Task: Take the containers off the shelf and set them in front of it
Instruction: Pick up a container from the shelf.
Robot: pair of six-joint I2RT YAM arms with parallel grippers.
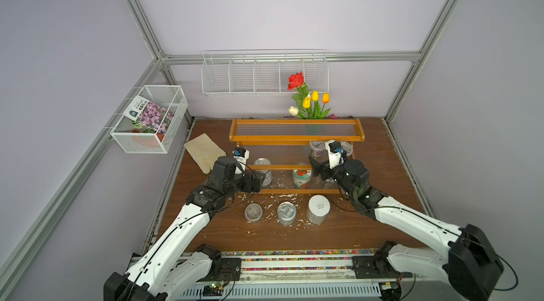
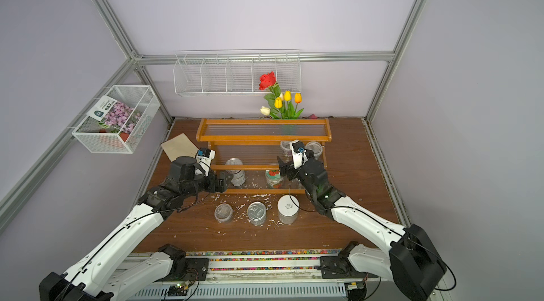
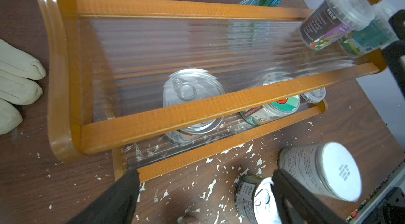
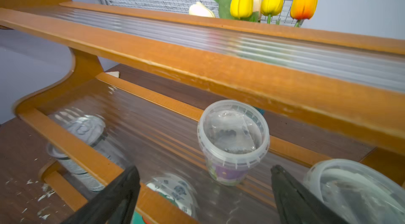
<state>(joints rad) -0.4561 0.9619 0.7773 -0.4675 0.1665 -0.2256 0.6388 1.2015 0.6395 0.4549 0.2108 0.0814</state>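
Jaws both wide, white-lidded jar (image 1: 318, 205) (lid print illegible)

I read the shelf (image 1: 295, 138) as orange-brown wood with clear ribbed panels. The table (image 1: 382, 196) is dark brown wood grain, and I note white flakes (image 1: 287, 195) speckling it near the shelf. On the near side of the shelf, from left to right, I log a clear cup (image 1: 253, 211), a silver tin (image 1: 286, 211) and a white-lidded jar (image 1: 318, 205). The jar lid (image 1: 302, 172) on the shelf carries a red fruit print. The far flowers (image 1: 315, 95) are red, yellow, orange and white. The glove (image 1: 203, 150) at the left is cream.
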